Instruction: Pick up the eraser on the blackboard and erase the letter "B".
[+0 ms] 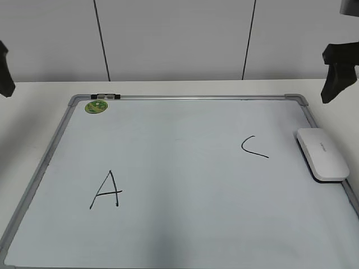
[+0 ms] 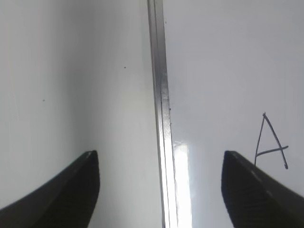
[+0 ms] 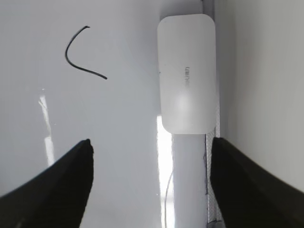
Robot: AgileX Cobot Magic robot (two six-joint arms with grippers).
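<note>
Both arms up and clear of the work. Left black gripper (image 2: 159, 190) hangs above the board's left frame rail, fingers spread wide, nothing between them; in the exterior view only a dark piece of it (image 1: 5, 70) shows at the left edge. Right black gripper (image 3: 149, 185) sits high at the right edge (image 1: 338, 75), pointing down, fingers also spread wide and empty, hovering above the near end of the eraser.

White rounded-rectangular plastic eraser (image 1: 322, 154) lies flat on the large pale-bluish whiteboard with grey metal frame (image 1: 168, 140), against the right frame rail, about mid-height of the board. Long axis runs roughly parallel to that right rail, far end slightly inward toward board centre. Small grey lettering faces up on the top (image 3: 187, 78), dark underside just visible along its lower edge in the exterior view. Neither gripper touches it.

On the board: handwritten black "A" (image 1: 106, 190) lower left, also seen in the left wrist view (image 2: 270, 142); open black "C" stroke (image 1: 253, 147) just left of the eraser, apart from it (image 3: 80, 54). Small round green magnet (image 1: 96, 106) at the top left corner, next to a dark clip (image 1: 105, 97) on the top rail. No "B" visible in any view; the area between "A" and "C" reads plain.

White table (image 1: 33, 112) around the board.
</note>
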